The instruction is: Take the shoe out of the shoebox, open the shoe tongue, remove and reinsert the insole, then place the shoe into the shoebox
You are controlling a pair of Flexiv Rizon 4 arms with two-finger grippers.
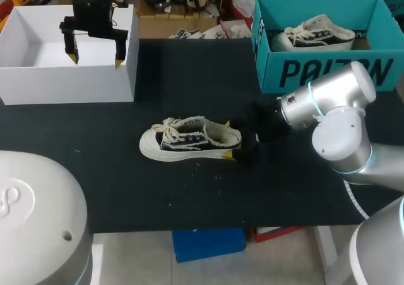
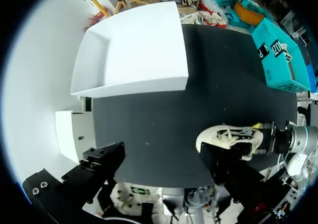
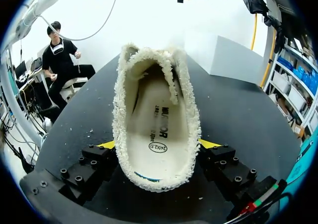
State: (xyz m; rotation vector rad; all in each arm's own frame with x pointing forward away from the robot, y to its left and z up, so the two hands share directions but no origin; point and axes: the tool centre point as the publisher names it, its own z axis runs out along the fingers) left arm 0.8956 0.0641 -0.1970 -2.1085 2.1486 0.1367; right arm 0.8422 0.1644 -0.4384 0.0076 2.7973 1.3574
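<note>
The fringed cream-and-black canvas shoe [image 3: 158, 129] hides all but slivers of the yellow fingertips [image 3: 106, 145] of the right gripper [image 3: 158, 145], pressed to both sides of its heel, the shoe's toe is lost beyond its collar, and a black finger of the left gripper [image 2: 161, 169] covers its near side.

black table [image 1: 189, 190], white box [image 1: 63, 83] far left, teal shoebox [image 1: 328, 73] far right, shoe [image 1: 189, 139] mid-table

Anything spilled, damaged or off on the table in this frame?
Small white flecks lie scattered on the black table in front of the shoe. They look like lint shed from its frayed collar. The shoe stands upright, its heel gripped by the right gripper. Nothing else stands out.
</note>
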